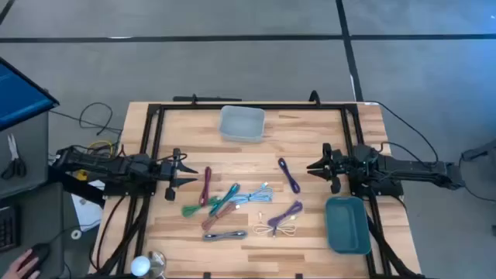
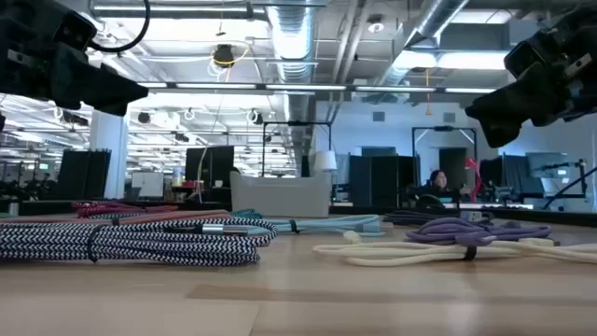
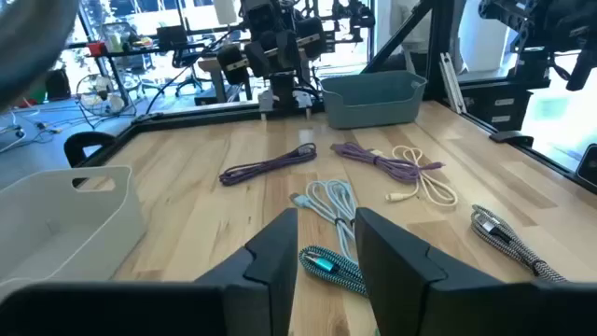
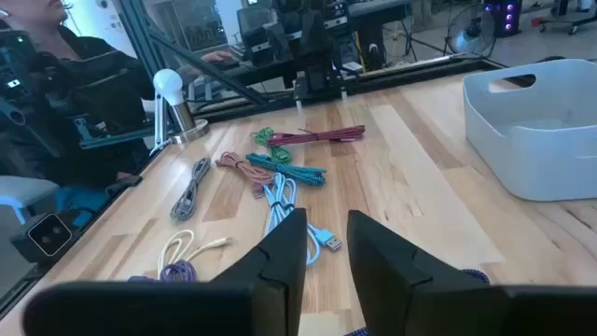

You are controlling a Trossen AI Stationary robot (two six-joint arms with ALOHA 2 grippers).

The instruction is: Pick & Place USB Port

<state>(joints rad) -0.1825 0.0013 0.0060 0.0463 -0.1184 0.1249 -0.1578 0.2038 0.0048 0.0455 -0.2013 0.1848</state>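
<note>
Several bundled USB cables lie loose on your pale wooden table (image 1: 310, 256), between the two arms: a maroon one (image 1: 206, 186), a green one (image 1: 191, 208), a teal braided one (image 1: 227, 198), a light blue one (image 1: 253, 197), a black-and-white braided one (image 1: 225, 235), a cream one (image 1: 284, 230) and two purple ones (image 1: 289, 175) (image 1: 284, 215). Your left gripper (image 1: 184, 177) hovers above the table's left side, just beside the maroon cable, its fingers parted by a narrow gap and holding nothing. Your right gripper (image 1: 313, 166) hangs over the right side near the upper purple cable, likewise slightly parted and empty (both are clear of the wood in the low view). A pale grey plastic bin (image 1: 242, 123) sits at the far edge, and a dark teal plastic bin (image 1: 347, 225) sits by the right arm. A small white-bulbed lamp (image 4: 171, 93) stands at the near edge.
</note>
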